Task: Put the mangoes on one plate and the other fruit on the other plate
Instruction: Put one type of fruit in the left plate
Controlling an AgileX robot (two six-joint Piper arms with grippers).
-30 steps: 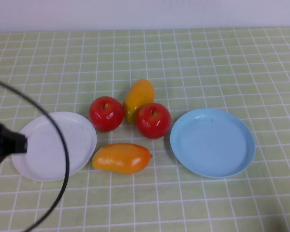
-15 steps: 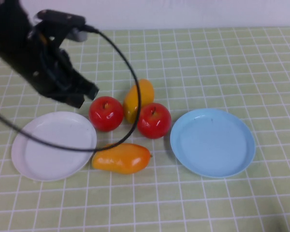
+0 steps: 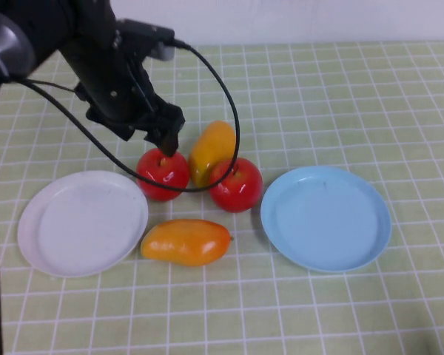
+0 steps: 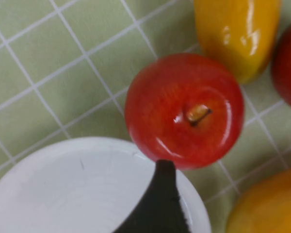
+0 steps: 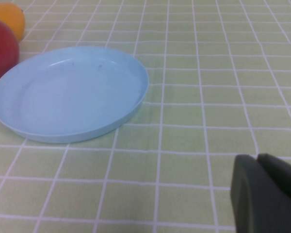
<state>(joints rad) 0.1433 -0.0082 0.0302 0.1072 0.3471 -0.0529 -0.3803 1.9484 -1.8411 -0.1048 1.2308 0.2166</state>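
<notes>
Two red apples (image 3: 163, 174) (image 3: 236, 185) and a mango (image 3: 212, 151) are bunched at the table's middle. The second mango (image 3: 185, 242) lies nearer the front. The white plate (image 3: 83, 222) is on the left and the light blue plate (image 3: 325, 218) on the right, both bare. My left gripper (image 3: 167, 139) hangs open just above the left apple (image 4: 184, 110). Only one dark finger (image 4: 161, 199) shows in the left wrist view, at that apple's edge over the white plate's rim (image 4: 77, 189). My right gripper (image 5: 257, 159) is shut on nothing, low over the table beside the blue plate (image 5: 70, 94).
The left arm's black cable (image 3: 229, 96) loops over the back mango and the apples. A green tiled cloth (image 3: 340, 96) covers the table, with a pale wall behind.
My left arm has swung in from the left edge, up and across the table, and its gripper now stands over the left apple. The fruit and plates have not moved.
</notes>
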